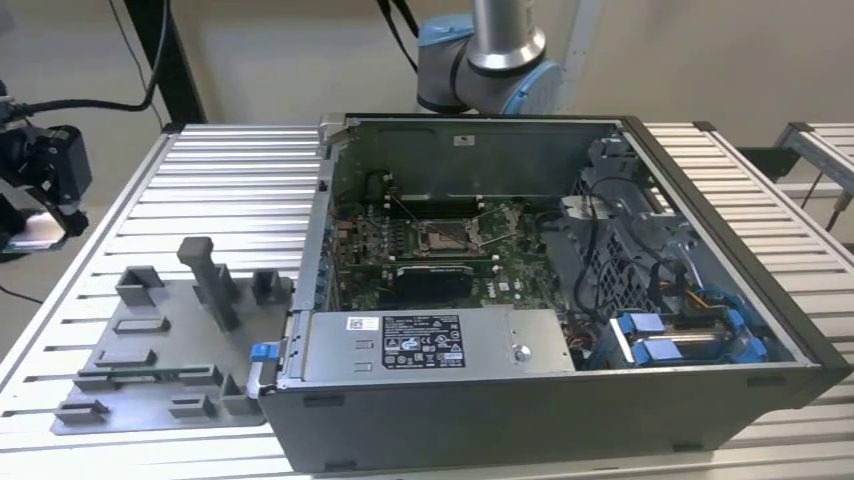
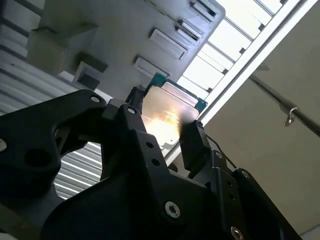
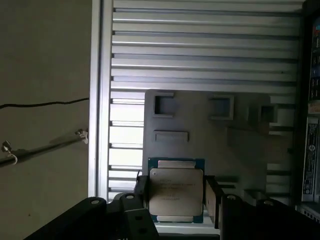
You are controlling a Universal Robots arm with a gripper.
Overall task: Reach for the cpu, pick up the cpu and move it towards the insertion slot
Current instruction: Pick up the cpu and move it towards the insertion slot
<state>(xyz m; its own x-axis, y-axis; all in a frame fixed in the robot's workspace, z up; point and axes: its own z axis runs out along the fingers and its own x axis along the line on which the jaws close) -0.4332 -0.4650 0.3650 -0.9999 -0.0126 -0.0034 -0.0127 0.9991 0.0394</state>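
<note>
The cpu (image 3: 176, 192) is a small square chip with a pale metal face on a green-edged board. It sits between the two black fingers (image 3: 213, 197) of my gripper (image 3: 176, 196), which is shut on its sides. In the second wrist view the cpu (image 2: 167, 112) catches a bright glare between the fingers of the gripper (image 2: 162, 120). In the exterior view the gripper (image 1: 38, 210) hangs at the far left, off the table edge and to the left of the grey fixture plate (image 1: 174, 400). The insertion slot (image 1: 443, 237), a silver-framed socket, lies on the motherboard inside the open computer case.
The open computer case (image 1: 561, 400) takes up the exterior view's right half, with its power supply (image 1: 420, 345) at the front and cables and blue connectors (image 1: 681, 335) at the right. Grey blocks (image 1: 207, 280) stand on the fixture plate. Ribbed table slats (image 3: 200, 45) lie beyond it.
</note>
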